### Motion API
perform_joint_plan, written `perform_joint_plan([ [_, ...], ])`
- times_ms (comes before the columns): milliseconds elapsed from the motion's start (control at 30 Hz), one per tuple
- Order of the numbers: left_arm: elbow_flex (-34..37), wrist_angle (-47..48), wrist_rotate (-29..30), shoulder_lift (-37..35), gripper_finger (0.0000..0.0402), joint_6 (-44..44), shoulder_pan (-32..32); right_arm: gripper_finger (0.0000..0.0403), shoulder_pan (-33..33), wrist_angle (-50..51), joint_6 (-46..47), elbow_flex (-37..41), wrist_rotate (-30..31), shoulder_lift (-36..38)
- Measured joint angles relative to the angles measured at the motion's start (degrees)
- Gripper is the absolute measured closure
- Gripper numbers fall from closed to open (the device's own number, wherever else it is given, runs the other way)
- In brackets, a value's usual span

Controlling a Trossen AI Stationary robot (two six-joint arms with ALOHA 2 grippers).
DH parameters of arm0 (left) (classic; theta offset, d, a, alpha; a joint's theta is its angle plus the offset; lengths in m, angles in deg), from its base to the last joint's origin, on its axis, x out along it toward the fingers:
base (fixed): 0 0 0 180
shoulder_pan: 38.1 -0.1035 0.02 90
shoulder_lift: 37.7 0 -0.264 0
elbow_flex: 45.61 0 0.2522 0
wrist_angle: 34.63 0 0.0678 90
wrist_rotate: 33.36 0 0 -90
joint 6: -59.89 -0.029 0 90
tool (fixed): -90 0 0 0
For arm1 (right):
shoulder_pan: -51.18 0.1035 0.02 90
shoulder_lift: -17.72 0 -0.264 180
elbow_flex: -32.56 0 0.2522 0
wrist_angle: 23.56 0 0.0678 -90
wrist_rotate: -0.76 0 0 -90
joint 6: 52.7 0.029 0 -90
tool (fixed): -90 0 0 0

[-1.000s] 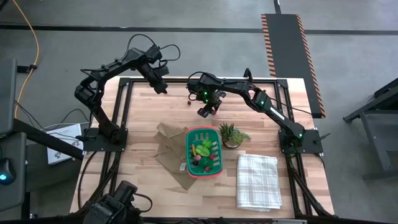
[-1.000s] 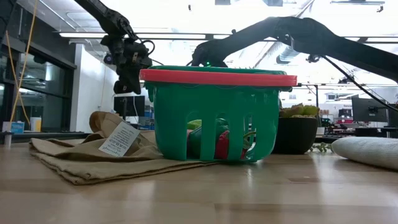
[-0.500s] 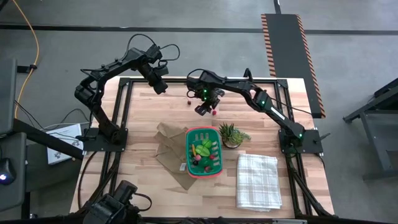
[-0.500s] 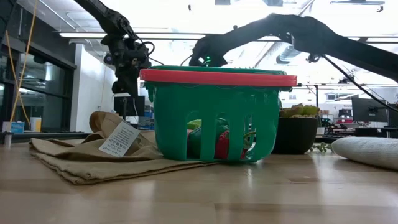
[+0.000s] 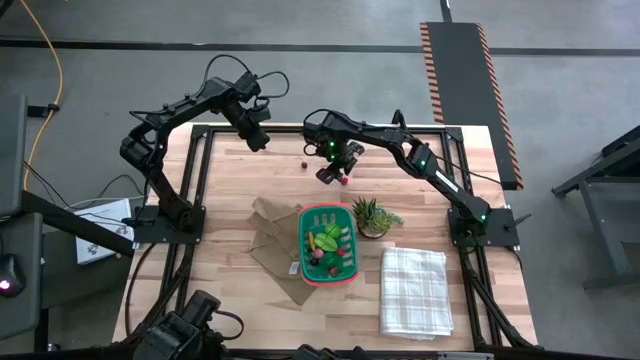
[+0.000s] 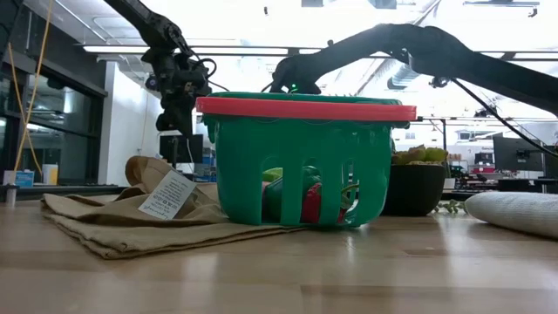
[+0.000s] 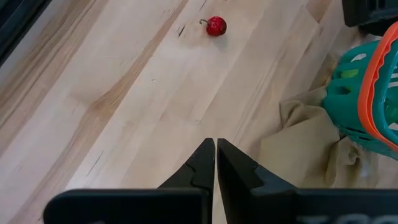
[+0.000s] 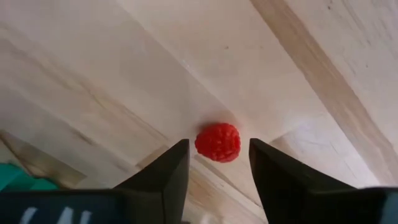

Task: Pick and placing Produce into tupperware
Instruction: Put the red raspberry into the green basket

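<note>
The right pincer [image 5: 333,176] hangs low over the far middle of the wooden table [image 5: 230,290], beyond the teal basket [image 5: 328,245]. Its fingers [image 8: 163,180] stand apart, and in the right wrist view a red raspberry [image 8: 218,142] lies on the bare wood in the gap between them, touching neither finger; the pincer is released and holds nothing. From above, the same berry shows as a small red dot just at the pincer's tip.

The left pincer [image 7: 215,163] is clenched, its two fingers pressed together with nothing between them. It hovers above the far left part of the table, near the back edge. Ahead of it in the left wrist view lies a small red cherry-like piece with a stem [image 7: 215,26], alone on the wood, well apart from the basket.

The basket, with its orange rim [image 6: 305,108], sits near the table's middle, partly on a crumpled brown cloth. Inside it lie green pieces [image 5: 327,238], a yellow one and a few red ones. A spiky green potted plant [image 5: 372,216] stands just beside the basket on its right, and a folded white checked cloth [image 5: 414,290] lies nearer the front right corner.
</note>
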Motion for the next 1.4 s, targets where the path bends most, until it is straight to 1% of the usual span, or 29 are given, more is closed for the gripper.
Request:
perform_joint_plan([
  [133,0.0,-0.02,0.0,0.0,0.0394,-0.02,0.0,0.0222,0.19,0.0,-0.42,-0.01,0.36,0.0],
  [233,0.0,-0.02,0.0,0.0,0.0394,-0.02,0.0,0.0214,0.25,0.0,-0.44,-0.02,0.37,-0.18],
  [567,0.0,-0.02,0.0,0.0,0.0394,-0.02,0.0,0.0212,0.28,-0.05,-0.88,0.11,2.36,-0.44],
  [767,0.0,-0.02,0.0,0.0,0.0394,-0.02,0.0,0.0212,0.8,0.13,-0.95,4.89,1.94,-0.42],
  [967,0.0,-0.07,0.0,0.0,0.0394,-0.04,0.0,0.0213,2.37,-0.34,-1.35,5.42,4.1,-0.39],
  [1100,0.0,-0.11,0.0,0.0,0.0394,-0.02,0.0,0.0219,2.31,-0.24,-1.32,5.42,3.86,-0.39],
  [1400,0.0,-0.08,0.0,0.0,0.0394,-0.02,0.0,0.0258,2.31,-0.04,-1.14,5.42,3.82,-0.39],
])
